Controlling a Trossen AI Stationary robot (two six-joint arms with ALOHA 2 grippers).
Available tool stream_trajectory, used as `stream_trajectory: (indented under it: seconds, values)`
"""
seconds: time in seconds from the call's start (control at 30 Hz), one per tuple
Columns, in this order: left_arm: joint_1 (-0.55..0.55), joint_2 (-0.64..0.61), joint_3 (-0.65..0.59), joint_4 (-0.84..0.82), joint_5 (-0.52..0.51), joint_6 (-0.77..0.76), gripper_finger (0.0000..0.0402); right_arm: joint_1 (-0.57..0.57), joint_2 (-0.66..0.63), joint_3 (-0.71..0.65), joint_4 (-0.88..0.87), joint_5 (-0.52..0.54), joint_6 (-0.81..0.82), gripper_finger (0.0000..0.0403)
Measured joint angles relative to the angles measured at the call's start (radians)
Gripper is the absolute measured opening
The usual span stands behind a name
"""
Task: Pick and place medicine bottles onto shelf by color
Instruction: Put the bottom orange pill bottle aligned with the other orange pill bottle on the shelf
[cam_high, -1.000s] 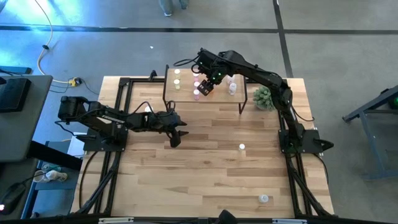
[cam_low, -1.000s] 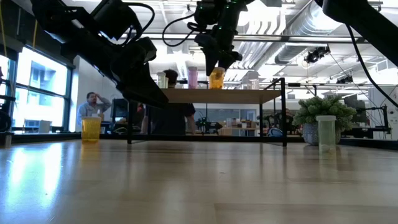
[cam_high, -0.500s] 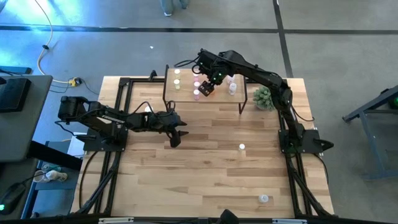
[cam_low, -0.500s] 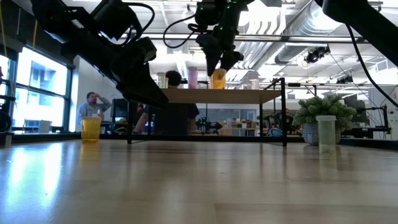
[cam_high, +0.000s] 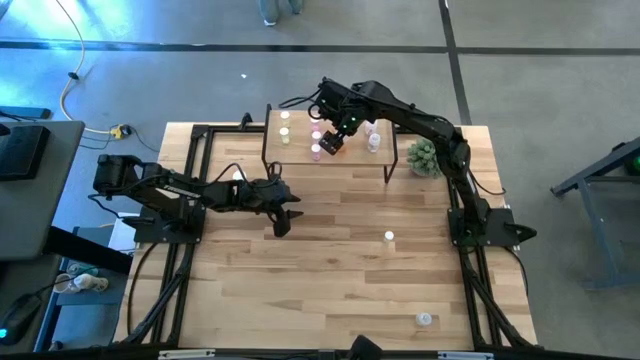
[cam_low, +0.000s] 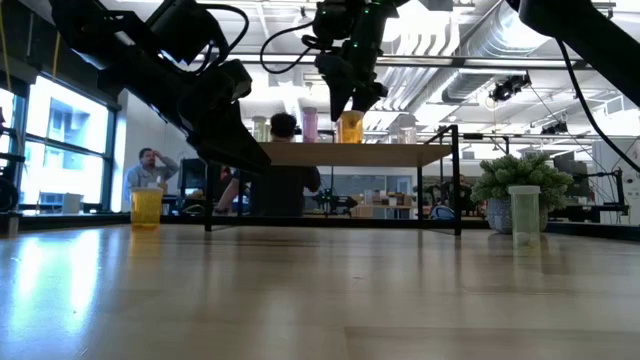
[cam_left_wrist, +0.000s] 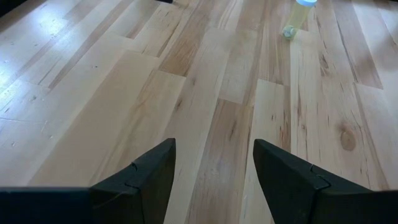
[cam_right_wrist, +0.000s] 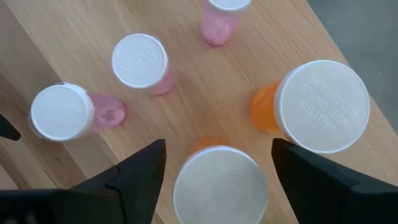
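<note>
The shelf (cam_high: 300, 150) stands at the table's far side on black legs. On it stand yellowish bottles (cam_high: 285, 134), pink bottles (cam_right_wrist: 140, 60) and two orange bottles with white caps. My right gripper (cam_right_wrist: 214, 168) hangs open over the shelf and points down. Its fingers stand on either side of the nearer orange bottle's cap (cam_right_wrist: 216, 183), which stands upright on the board (cam_low: 351, 128). The second orange bottle (cam_right_wrist: 322, 106) stands right beside it. My left gripper (cam_left_wrist: 213, 168) hangs open and still over the table's middle left (cam_high: 283, 215), with nothing between its fingers.
Three bottles remain on the table, one right of centre (cam_high: 389, 237), one near the front right (cam_high: 424, 319) and an orange one at the left. A small green plant (cam_high: 425, 157) stands right of the shelf. Bare wood lies between the arms.
My right gripper has opened above the shelf and let go of the orange bottle. The bottle now stands upright on the board beside the other orange one. The gripper has stayed in place above it.
</note>
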Motion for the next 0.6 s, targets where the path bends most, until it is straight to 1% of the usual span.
stream_trajectory:
  seconds: [0.17,0.47,0.6]
  values:
    - [0.0,0.0,0.0,0.0,0.0,0.0,0.0207,0.0,-0.007,0.0,-0.005,0.0,-0.001,0.0284]
    - [0.0,0.0,0.0,0.002,0.0,0.0,0.0207,0.003,-0.058,0.0,-0.027,-0.016,0.017,0.0284]
    - [0.0,0.0,0.0,0.001,0.0,0.0,0.0207,0.005,-0.081,0.002,-0.033,-0.029,-0.025,0.0284]
